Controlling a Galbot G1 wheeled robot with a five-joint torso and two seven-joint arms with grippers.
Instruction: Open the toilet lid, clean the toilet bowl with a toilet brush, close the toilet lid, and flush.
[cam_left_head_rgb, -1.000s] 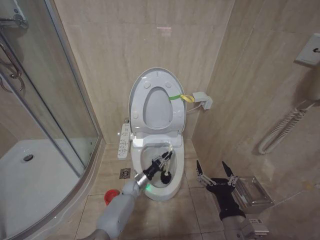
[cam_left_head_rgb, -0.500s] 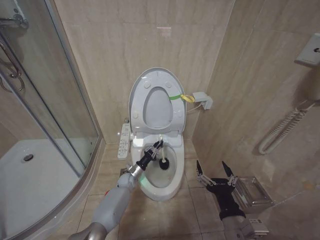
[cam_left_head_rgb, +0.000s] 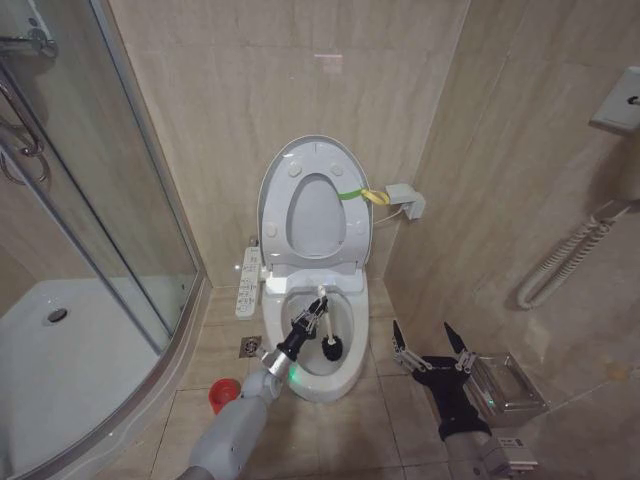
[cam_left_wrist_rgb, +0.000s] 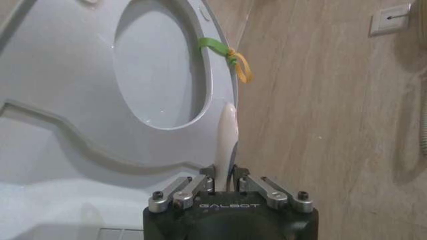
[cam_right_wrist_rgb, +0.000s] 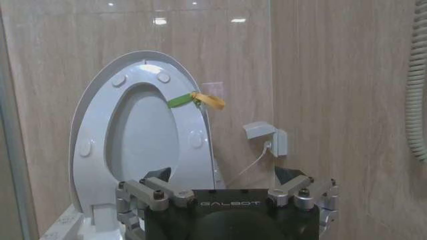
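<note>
— How many brushes do you count?
— One toilet brush (cam_left_head_rgb: 322, 322); your left gripper (cam_left_head_rgb: 311, 325) clamps its handle, head seemingly down in the toilet bowl (cam_left_head_rgb: 343, 373). Right gripper (cam_left_head_rgb: 432, 345) hangs spread beside it.

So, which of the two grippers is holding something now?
The left gripper, over the toilet bowl, fingers shut on the toilet brush. The right gripper hangs open beside the bowl.

Glossy white plastic forms the toilet lid (cam_left_head_rgb: 311, 205), glazed smooth ceramic the toilet bowl (cam_left_head_rgb: 352, 362), polished beige tile the wall (cam_left_head_rgb: 240, 90), matt plastic the toilet brush (cam_left_head_rgb: 326, 322) handle.
</note>
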